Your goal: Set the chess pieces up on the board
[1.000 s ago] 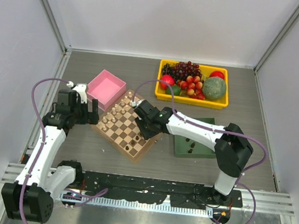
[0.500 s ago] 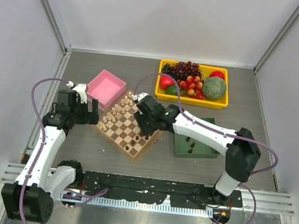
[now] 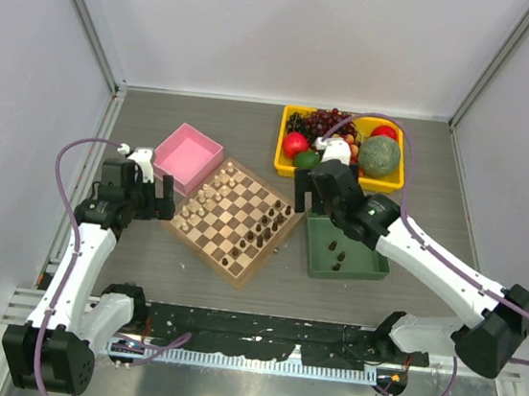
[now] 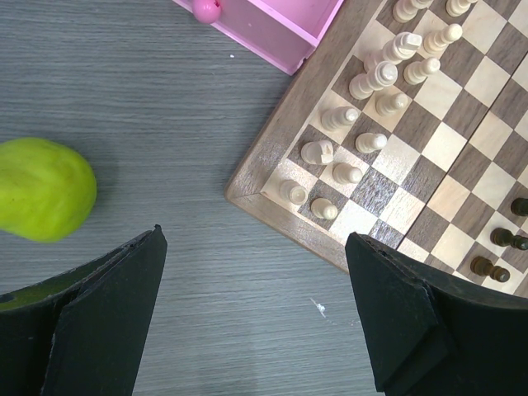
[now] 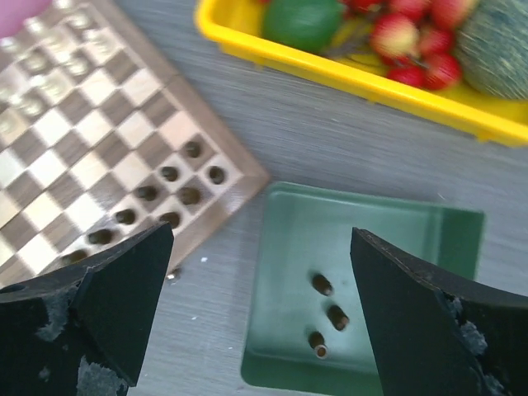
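The board [image 3: 233,215] lies tilted between the arms. Cream pieces fill its left side and several dark chess pieces [image 3: 258,231] stand along its right edge. Three more dark pieces [image 3: 337,256] lie in the green tray [image 3: 368,265]. My right gripper [image 3: 305,199] hangs open and empty over the gap between board and tray. In the right wrist view, the right gripper [image 5: 257,239] frames the tray [image 5: 388,239], its three pieces [image 5: 330,318] and the board's dark rows [image 5: 169,194]. My left gripper [image 4: 253,239] is open over bare table beside the board's corner [image 4: 272,157].
A yellow bin [image 3: 382,184] of fruit stands behind the tray, close to the right wrist. A pink box [image 3: 187,158] sits at the board's far left corner. A yellow-green fruit [image 4: 41,198] lies on the table left of the left gripper.
My right gripper has pulled back from the board's right edge toward the tray and opened wide. The left arm has not moved.
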### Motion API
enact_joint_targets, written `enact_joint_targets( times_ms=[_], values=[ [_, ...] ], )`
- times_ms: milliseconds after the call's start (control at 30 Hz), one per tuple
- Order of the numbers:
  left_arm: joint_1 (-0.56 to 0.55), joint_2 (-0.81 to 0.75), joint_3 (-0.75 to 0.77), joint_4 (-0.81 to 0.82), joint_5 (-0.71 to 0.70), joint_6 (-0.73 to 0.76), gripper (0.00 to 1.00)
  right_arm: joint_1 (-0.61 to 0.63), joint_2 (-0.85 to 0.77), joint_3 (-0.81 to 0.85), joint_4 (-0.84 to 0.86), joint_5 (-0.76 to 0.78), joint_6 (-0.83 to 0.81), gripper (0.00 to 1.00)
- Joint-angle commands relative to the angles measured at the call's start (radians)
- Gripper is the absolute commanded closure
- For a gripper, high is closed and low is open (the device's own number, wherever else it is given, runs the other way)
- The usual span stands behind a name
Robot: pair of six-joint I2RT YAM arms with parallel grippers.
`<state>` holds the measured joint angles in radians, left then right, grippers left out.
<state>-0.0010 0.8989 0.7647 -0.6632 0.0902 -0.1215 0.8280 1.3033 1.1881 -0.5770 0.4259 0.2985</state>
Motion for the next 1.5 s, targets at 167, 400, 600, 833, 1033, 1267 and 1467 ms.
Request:
enact_joint_targets(
  times_ms=[167, 400, 600, 833, 1033, 1267, 1467],
  values=[
    [-0.004, -0.009, 0.036, 0.007, 0.0, 0.01, 0.01, -0.203, -0.182, -0.208, 0.046, 0.009, 0.284, 0.05],
    [-0.004, -0.009, 0.035, 0.011, 0.005, 0.01, 0.01, -0.308, -0.239, -0.295, 0.043, -0.162, 0.269, 0.05],
    [-0.004, 0.005, 0.038, 0.008, 0.008, 0.011, 0.01, -0.309, -0.161, -0.28, -0.066, -0.171, 0.211, 0.04],
    [-0.004, 0.006, 0.038, 0.005, -0.012, 0.011, 0.01, -0.31, -0.095, -0.323, -0.075, -0.229, 0.226, 0.05],
    [-0.004, 0.011, 0.039, 0.007, -0.004, 0.013, 0.01, -0.308, -0.046, -0.324, -0.069, -0.28, 0.202, 0.21],
    [-0.004, 0.006, 0.038, 0.007, -0.004, 0.013, 0.01, -0.306, -0.055, -0.294, -0.087, -0.227, 0.197, 0.34],
    [-0.004, 0.008, 0.039, 0.007, -0.006, 0.014, 0.01, -0.306, -0.127, -0.289, -0.092, -0.101, 0.241, 0.3]
  ],
)
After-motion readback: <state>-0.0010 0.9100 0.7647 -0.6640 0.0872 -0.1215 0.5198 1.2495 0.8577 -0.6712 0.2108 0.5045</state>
